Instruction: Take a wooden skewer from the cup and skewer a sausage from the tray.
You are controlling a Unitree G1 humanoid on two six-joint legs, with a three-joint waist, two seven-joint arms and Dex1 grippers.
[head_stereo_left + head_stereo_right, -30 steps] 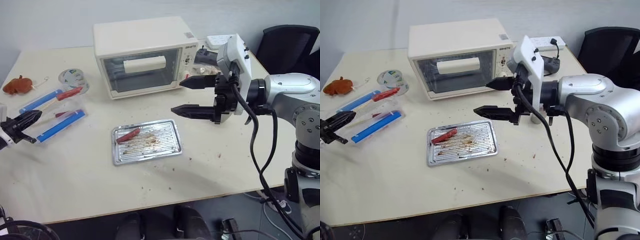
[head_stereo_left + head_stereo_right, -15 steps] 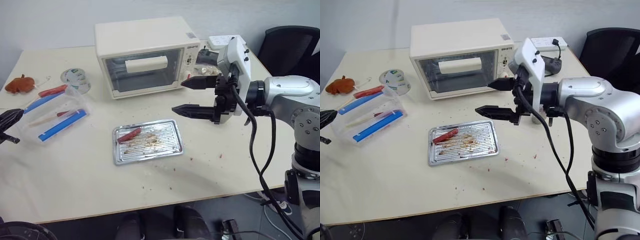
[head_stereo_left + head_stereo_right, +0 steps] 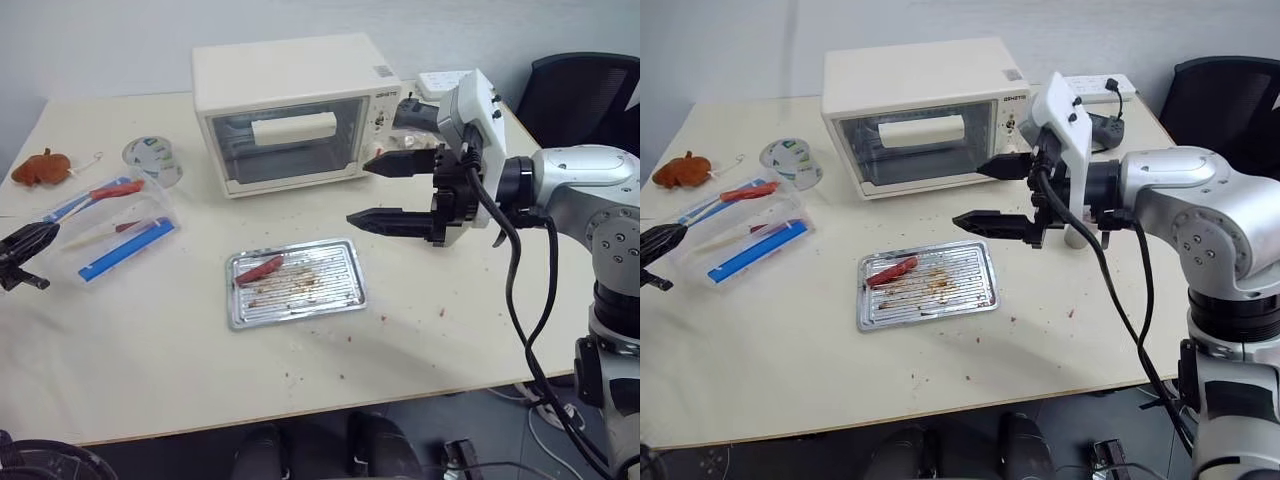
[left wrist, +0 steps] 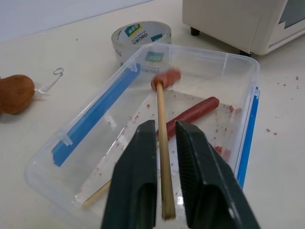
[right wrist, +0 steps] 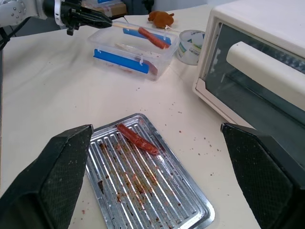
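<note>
1. A pale, cream table (image 3: 150, 370) takes up most of the scene. It is speckled with dark crumbs and reddish flecks, thickest around the tray (image 3: 320, 288).
2. A plain grey wall stands behind the table, and a black office chair (image 3: 580, 90) is at the far right corner.
3. A cream toaster oven (image 3: 290, 80) stands at the back of the table with its glass door closed. A white power strip (image 3: 440, 80) lies just to its right.
4. The tray sits in the middle of the table in front of the oven, its ribbed base smeared brown. The sausage (image 3: 258, 270) lies in the tray's left part, apart from both grippers.
5. On the left side of the table is a clear plastic box (image 4: 238, 62) with blue strips. A tape roll (image 3: 150, 157) sits just behind it, and a small brown object (image 3: 38, 166) lies nearer the table's left edge.
6. The wooden skewer (image 4: 161, 143) has its blunt end in the left gripper (image 4: 164, 129) and reaches out over the box. A short bright red sausage (image 4: 167, 77) is stuck on its tip, and another red sausage (image 4: 193, 113) lies on the box floor.
7. The left gripper is clamping the skewer.
8. The right gripper (image 3: 358, 190) hangs above the table between the oven and the tray, pointing left, spread wide and holding nothing.
</note>
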